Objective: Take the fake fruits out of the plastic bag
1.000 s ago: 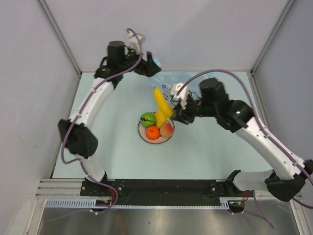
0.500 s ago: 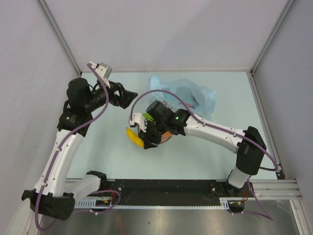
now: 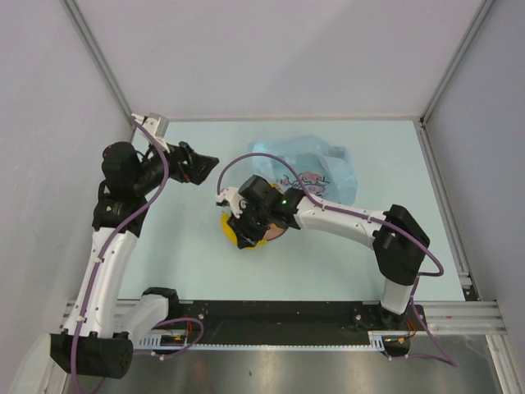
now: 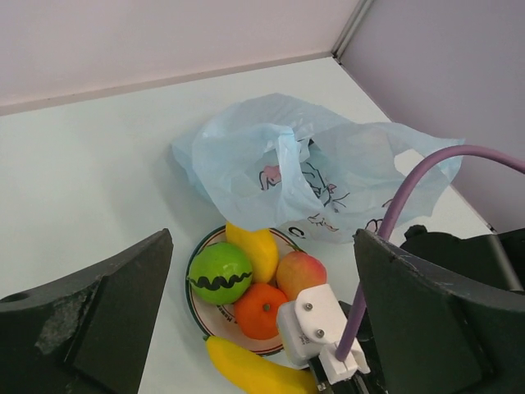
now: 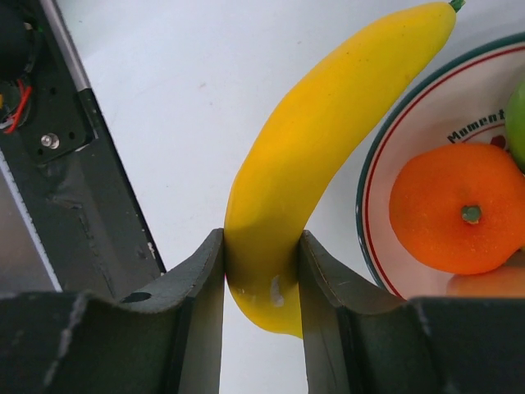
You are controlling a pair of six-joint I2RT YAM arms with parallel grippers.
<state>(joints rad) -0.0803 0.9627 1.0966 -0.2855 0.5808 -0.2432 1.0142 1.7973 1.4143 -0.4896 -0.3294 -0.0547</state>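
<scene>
My right gripper is shut on a yellow banana and holds it low at the front-left rim of the round white plate. The plate holds a green round fruit with a dark zigzag, an orange, a peach-coloured fruit and a second yellow fruit. No dark red apple shows. The light-blue plastic bag lies crumpled behind the plate, its mouth facing the plate. My left gripper is open and empty, raised to the left of the bag.
The right arm stretches across the table's middle and covers most of the plate in the top view. Its purple cable loops over the bag's front. Grey walls enclose the table on three sides.
My right gripper has carried the banana from above the plate's back down to its front-left rim. My left gripper has drawn back to the left.
</scene>
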